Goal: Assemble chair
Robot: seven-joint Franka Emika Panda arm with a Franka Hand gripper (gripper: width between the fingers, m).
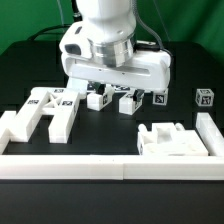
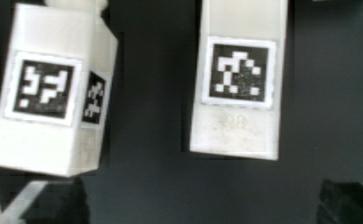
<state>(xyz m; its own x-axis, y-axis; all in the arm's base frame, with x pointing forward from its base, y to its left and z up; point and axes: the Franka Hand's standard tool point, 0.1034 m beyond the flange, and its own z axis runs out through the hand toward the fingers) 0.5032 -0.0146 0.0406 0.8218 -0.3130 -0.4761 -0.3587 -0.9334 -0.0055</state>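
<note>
Exterior view: the arm's broad white hand hangs low over the middle of the dark surface (image 1: 100, 132). Below it show the fingers of the gripper (image 1: 112, 91), so I can tell that they are spread. The chair lies in loose pieces. An H-shaped piece (image 1: 45, 113) is on the exterior view's left and a flat panel (image 1: 175, 140) on its right. A row of small tagged blocks (image 1: 128, 101) is partly covered by the hand. The border wall (image 1: 110, 167) fences them in at the front.

Wrist view: a left bar (image 2: 53, 95) and a right bar (image 2: 240, 85), both tagged, lie side by side without touching. The frame edge cuts off both. The dim shapes in the corners are too blurred to name.
</note>
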